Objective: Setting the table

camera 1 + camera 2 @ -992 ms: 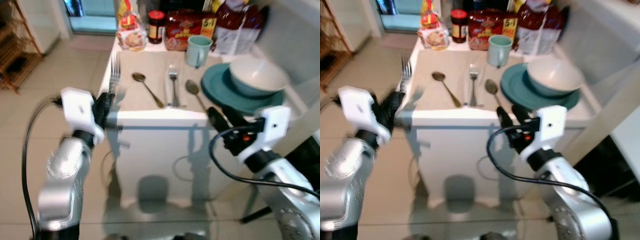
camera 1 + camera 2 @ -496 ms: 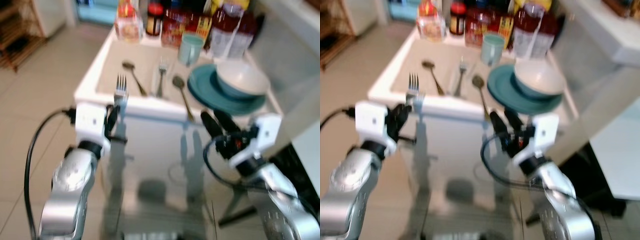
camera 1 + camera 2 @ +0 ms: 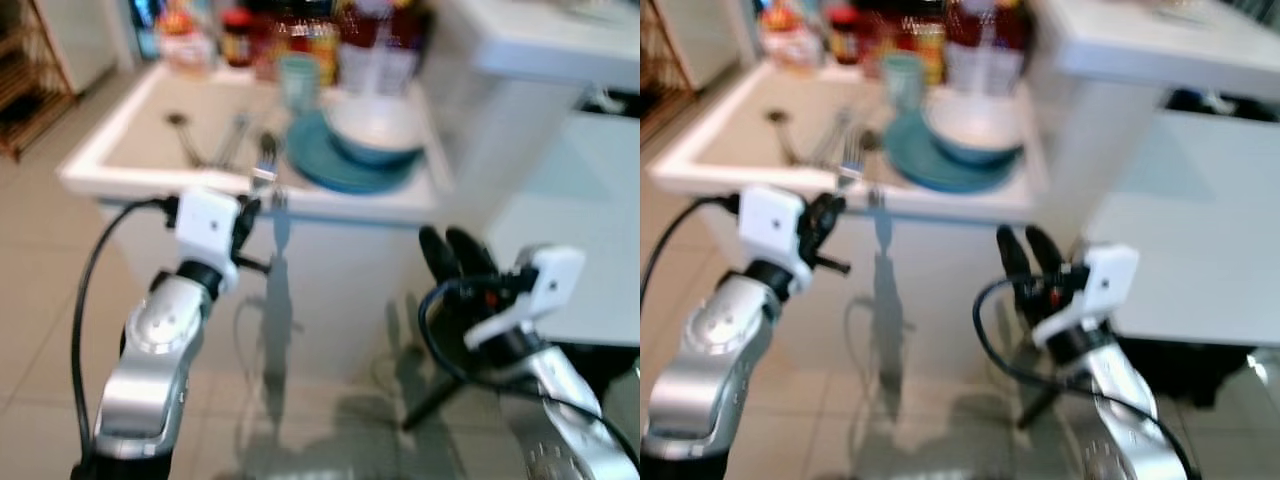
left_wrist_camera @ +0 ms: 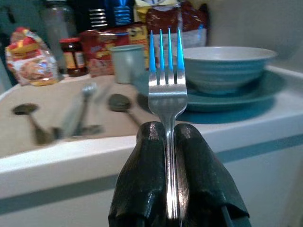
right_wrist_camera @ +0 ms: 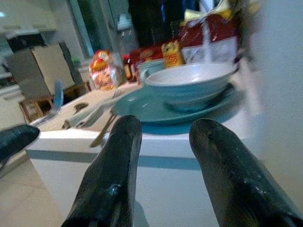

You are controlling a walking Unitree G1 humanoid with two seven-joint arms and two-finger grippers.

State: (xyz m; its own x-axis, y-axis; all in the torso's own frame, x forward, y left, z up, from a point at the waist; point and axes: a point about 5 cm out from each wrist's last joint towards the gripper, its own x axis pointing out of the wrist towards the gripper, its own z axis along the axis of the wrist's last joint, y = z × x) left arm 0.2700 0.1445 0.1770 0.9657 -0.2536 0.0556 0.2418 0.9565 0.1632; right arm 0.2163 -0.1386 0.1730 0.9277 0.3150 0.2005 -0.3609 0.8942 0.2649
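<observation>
My left gripper (image 4: pixel 166 142) is shut on a silver fork (image 4: pixel 166 87) held about level, tines forward, just in front of the white table's near edge (image 3: pixel 150 190). On the table lie two spoons (image 4: pixel 118 101) and another fork (image 4: pixel 80 106), beside a teal plate (image 3: pixel 335 165) with a pale bowl (image 3: pixel 372 122) on it and a light-blue mug (image 3: pixel 297 78). My right gripper (image 3: pixel 455 255) stands open in front of the table's right corner, a little above its top, with nothing between its fingers (image 5: pixel 113 184).
Jars, packets and bottles (image 3: pixel 290 30) crowd the table's far edge. A second white tabletop (image 3: pixel 570 210) stands to the right, with a white counter (image 3: pixel 540 40) above it. A wooden rack (image 3: pixel 25 80) stands at the far left on the tiled floor.
The camera has swung right, so the table sits further left and the second white table has come into sight. The fork stays about level in my left gripper; the right stays open.
</observation>
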